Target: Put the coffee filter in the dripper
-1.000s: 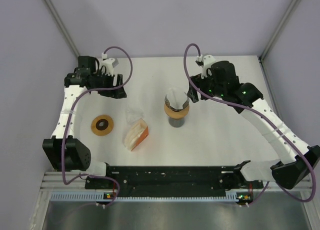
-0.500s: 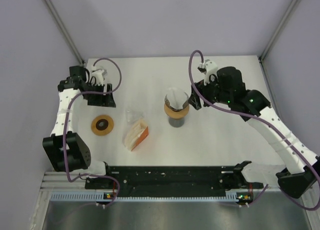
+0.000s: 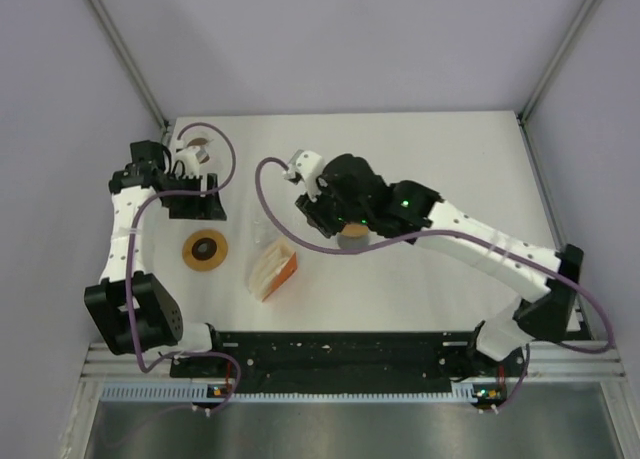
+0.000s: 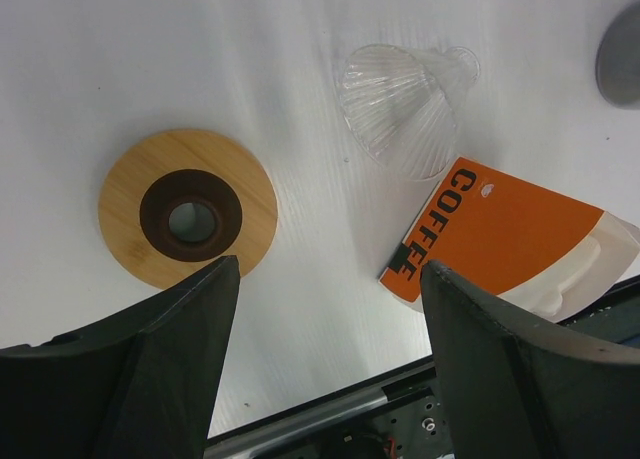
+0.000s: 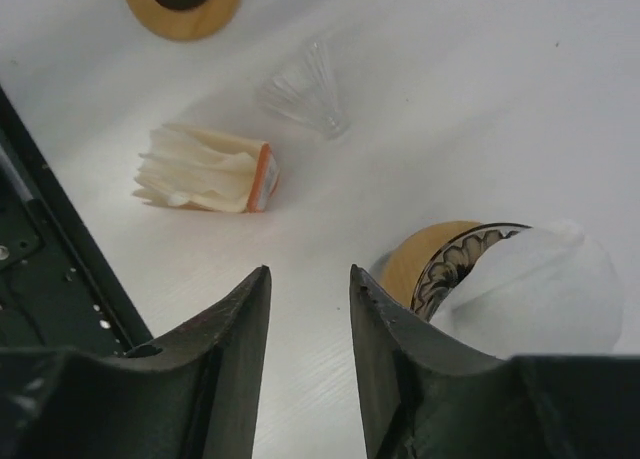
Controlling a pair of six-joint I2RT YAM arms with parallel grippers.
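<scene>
the task is looking nearly done, i judge: the white coffee filter is sitting in the mouth of the dripper, rising above its rim and maybe needing a press. the right gripper is hovering beside it, fingers partly apart, holding nothing. the left gripper is standing wide and empty over the wooden ring. the top view is hiding the coffee filter under the right arm; only the right wrist view is showing it. the left wrist view alone is showing the lettering on the orange packet.
</scene>
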